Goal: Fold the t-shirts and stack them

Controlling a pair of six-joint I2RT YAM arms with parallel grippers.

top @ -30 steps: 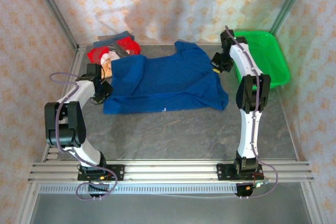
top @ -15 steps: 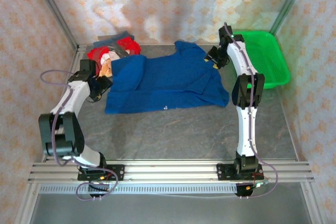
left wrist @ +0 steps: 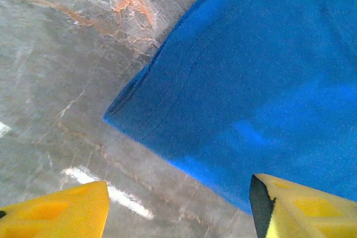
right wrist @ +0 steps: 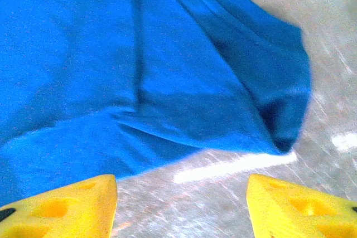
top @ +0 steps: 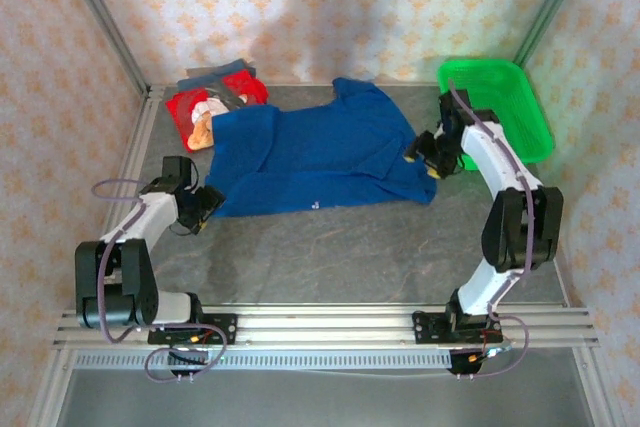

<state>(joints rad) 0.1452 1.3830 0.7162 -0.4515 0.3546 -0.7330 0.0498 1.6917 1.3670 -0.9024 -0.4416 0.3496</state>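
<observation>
**Both fingers open at the blue shirt's near corners**

The left fingers stood spread with nothing between them, low over the bench and just beside the near-left hem corner of the blue t-shirt; the right fingers were likewise apart and empty, poised at the near-right corner, where the cloth bunched into a dark tuck; the shirt lay spread across the middle of the bench, its left part doubled over itself. It looked light, thin and limp, likely to sag and drag rather than keep a shape; a pinch through the hem corners, where the cloth is stitched and doubled, seemed the surest hold; lifting both corners together would probably keep the fold line straight. At the far left lay the red teddy-bear shirt, with darker folded shirts just behind it; the green basket sat far right.
</observation>
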